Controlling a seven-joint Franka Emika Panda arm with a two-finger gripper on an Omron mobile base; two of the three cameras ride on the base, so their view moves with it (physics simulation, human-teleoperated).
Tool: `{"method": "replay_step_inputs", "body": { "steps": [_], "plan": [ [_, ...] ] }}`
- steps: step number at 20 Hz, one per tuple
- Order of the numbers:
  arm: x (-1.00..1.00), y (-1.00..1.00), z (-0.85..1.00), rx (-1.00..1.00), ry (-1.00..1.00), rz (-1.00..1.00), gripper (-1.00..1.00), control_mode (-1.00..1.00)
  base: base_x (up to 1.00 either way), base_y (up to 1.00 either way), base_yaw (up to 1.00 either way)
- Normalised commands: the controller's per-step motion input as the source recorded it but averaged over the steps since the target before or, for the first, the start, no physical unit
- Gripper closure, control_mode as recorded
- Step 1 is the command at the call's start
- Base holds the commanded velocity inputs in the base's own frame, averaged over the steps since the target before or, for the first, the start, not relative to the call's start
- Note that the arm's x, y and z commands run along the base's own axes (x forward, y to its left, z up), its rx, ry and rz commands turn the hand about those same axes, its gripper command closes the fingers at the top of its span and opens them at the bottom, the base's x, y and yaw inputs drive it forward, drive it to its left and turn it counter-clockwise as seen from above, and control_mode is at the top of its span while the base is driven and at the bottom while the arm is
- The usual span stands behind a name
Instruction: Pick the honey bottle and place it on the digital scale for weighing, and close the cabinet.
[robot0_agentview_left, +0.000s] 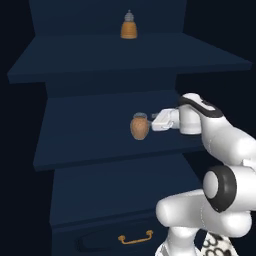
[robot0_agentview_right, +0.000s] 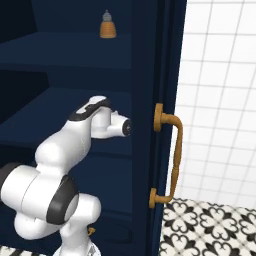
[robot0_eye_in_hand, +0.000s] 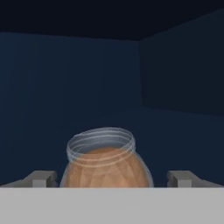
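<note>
Currently the honey bottle (robot0_agentview_left: 139, 127) stands upright on the middle shelf (robot0_agentview_left: 80, 135) of the open cabinet (robot0_agentview_left: 30, 60), roughly centre of the left base view. Hand (robot0_agentview_left: 150, 123) sits just to its right, reaching in level from the arm. In the hand view the jar (robot0_eye_in_hand: 106, 166) fills the gap between the two fingertips (robot0_eye_in_hand: 41, 178), one on each side, spread wide with clear space to the glass, not touching. One shelf up, an orange bottle with grey cap (robot0_agentview_left: 128, 26) stands upright near the back. Below, a drawer with a brass handle (robot0_agentview_left: 135, 238). Right base view: cabinet door (robot0_agentview_right: 165, 125) swung open edge-on, vertical brass door handle (robot0_agentview_right: 170, 155) on it, white tiled wall (robot0_agentview_right: 220, 100) beyond.
</note>
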Motion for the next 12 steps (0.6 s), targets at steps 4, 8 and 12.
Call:
{"method": "replay_step_inputs", "body": {
  "steps": [4,8,12],
  "plan": [
    [0.09,0.14,0.00,0.00,0.04,0.00,-1.00,-1.00,0.00,0.00,0.00],
    [0.01,0.32,-0.01,0.00,0.02,0.00,-1.00,-1.00,0.00,0.00,0.00],
    [0.16,0.29,-0.08,0.00,0.04,0.00,-1.00,-1.00,0.00,0.00,0.00]
  ]
}}
